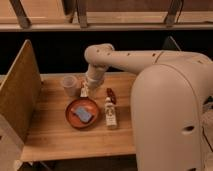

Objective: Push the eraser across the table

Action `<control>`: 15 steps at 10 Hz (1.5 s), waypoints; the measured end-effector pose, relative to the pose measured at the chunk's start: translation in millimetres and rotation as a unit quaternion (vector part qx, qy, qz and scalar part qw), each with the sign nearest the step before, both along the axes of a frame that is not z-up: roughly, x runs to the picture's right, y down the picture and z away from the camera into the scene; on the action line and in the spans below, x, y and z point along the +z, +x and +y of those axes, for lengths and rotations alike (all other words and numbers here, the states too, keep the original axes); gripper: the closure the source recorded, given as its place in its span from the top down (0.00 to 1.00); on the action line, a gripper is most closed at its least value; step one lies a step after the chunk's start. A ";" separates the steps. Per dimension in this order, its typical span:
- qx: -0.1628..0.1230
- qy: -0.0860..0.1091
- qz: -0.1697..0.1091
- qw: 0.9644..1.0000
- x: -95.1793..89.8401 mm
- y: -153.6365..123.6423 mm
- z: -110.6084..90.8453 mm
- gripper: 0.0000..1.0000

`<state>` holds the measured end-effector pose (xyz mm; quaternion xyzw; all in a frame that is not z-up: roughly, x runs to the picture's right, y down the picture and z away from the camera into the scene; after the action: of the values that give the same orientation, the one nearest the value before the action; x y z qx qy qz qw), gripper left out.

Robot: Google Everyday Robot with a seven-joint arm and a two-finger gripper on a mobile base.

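The light-brown wooden plank table [50, 135] fills the middle of the camera view. A blue-grey rectangular block [82, 114], which looks like the eraser, lies in a round orange plate [70, 116] near the table's middle. My gripper [85, 91] hangs from the white arm [120, 59] just behind the plate's far rim, between the cup and the red object. It is above and behind the block, apart from it.
A clear plastic cup [69, 85] stands left of the gripper. A small red object [111, 95] and a white bottle [110, 114] lie right of the plate. An upright tan side panel [19, 97] bounds the left. My white body [170, 115] covers the table's right.
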<state>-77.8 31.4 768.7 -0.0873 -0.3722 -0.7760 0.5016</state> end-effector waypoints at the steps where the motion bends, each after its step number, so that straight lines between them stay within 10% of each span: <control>1: 0.006 0.019 0.009 1.000 7.8 1.1 -12.1 0.00; 4: 0.069 0.096 0.070 0.991 52.2 -1.4 -71.3 0.00; 7: 0.118 0.130 0.108 0.979 94.5 -32.4 -98.7 0.00; 12: 0.129 0.136 0.113 0.976 107.3 -37.2 -103.6 0.00; 15: 0.136 0.104 0.103 0.980 126.5 -66.8 -87.3 0.00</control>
<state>-144.6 -55.9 895.1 -0.0625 -0.2445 -0.7219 0.6444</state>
